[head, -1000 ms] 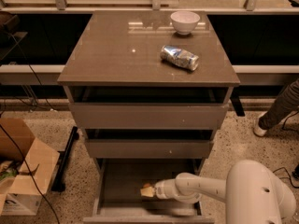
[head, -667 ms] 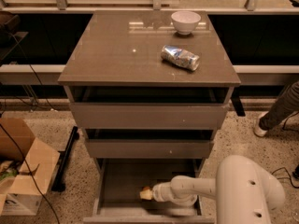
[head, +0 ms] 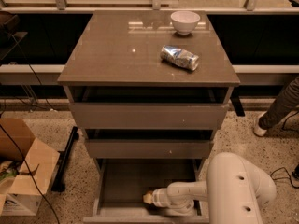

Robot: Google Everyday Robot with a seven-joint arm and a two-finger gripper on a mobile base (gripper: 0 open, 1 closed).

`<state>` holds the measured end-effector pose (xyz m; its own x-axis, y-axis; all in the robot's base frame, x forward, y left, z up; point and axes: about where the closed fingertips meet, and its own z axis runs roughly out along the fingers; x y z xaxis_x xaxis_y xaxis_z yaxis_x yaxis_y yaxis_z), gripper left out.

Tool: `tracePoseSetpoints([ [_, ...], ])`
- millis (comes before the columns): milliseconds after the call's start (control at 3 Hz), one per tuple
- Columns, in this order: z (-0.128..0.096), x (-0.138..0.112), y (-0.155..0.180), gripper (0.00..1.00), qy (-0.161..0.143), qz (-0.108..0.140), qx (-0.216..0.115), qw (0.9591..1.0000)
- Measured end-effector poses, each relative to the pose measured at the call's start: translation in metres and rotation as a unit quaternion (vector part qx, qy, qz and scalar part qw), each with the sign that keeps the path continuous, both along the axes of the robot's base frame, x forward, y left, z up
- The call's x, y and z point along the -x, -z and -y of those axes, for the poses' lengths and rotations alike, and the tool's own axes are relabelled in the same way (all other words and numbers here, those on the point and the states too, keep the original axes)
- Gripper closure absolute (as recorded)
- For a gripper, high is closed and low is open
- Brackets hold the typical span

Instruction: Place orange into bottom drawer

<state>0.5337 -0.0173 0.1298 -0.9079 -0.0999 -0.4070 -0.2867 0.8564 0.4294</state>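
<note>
gripper (head: pixel 148 198) hanging low inside the open bottom drawer (head: pixel 135 181), near its front | grip: cannot tell | white bowl (head: pixel 185 21) and crushed can (head: pixel 179 57) sitting apart on bench (head: pixel 117 55)

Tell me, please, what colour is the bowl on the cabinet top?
The bowl is white, seen in the camera view; the gripper is down in the bottom drawer.

Grey-brown cabinet top (head: pixel 117 55) with white bowl (head: pixel 185 21) and crushed can (head: pixel 179 58); pincer (head: pixel 149 198) down inside open bottom drawer (head: pixel 140 181)
</note>
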Motion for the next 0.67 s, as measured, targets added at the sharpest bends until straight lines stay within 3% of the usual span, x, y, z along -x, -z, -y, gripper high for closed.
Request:
tracePoseSetpoints([
  [333, -0.0009, -0.0004, 0.0000, 0.01, -0.001, 0.001, 0.000, 1.0000],
  [667, -0.0013, -0.0002, 0.0002, 0.00, -0.001, 0.001, 0.000, 1.0000],
])
